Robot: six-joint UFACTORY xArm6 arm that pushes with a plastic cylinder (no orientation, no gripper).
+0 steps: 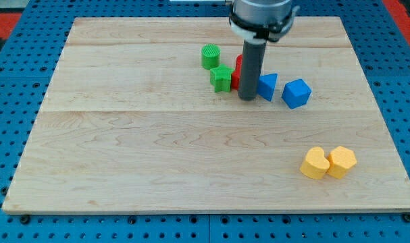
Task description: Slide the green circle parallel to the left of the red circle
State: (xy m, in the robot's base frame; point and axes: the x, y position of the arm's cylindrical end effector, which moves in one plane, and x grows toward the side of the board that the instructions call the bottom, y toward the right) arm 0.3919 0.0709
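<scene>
The green circle [210,56] stands near the board's top middle. Just below and to its right lies a green star-shaped block [221,78]. A red block [237,72] shows as a sliver right of the star; my rod hides most of it, so its shape is unclear. My tip [248,98] rests on the board just below and in front of the red block, right of the green star and left of a blue triangle-like block [267,86]. The green circle is up and to the left of my tip, apart from it.
A blue cube [296,93] sits right of the blue triangle-like block. Two yellow blocks, a heart shape [315,163] and a hexagon shape [342,161], touch near the view's bottom right. The wooden board [123,148] lies on a blue perforated table.
</scene>
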